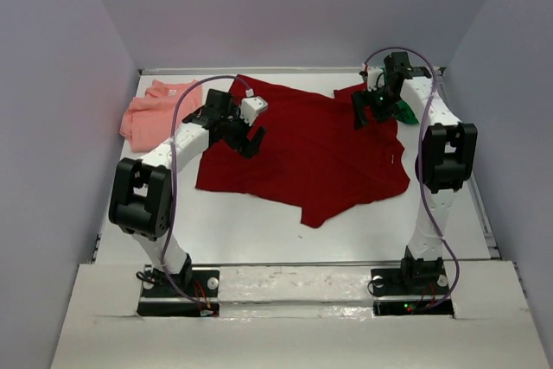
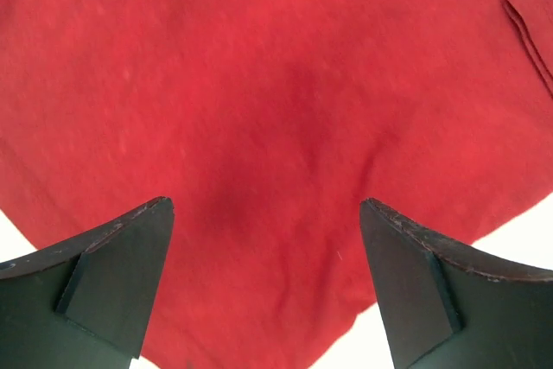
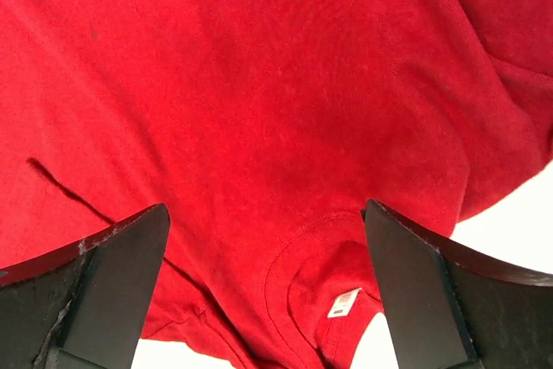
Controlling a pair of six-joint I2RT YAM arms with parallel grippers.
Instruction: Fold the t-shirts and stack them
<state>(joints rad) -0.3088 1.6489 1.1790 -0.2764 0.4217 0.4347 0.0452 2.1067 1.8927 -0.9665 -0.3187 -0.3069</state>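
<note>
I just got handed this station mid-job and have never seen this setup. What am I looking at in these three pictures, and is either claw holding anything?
Two robot arms are bolted at the near edge of a white table. The wide picture looks down from above and behind them. The other two come from a camera on each wrist, with that arm's black fingers at the bottom corners. A dark red t-shirt lies spread out mid-table, a salmon pink t-shirt is bunched at the far left, and a green t-shirt peeks out at the far right. The left gripper and right gripper both hang open over the red shirt, holding nothing.
</note>
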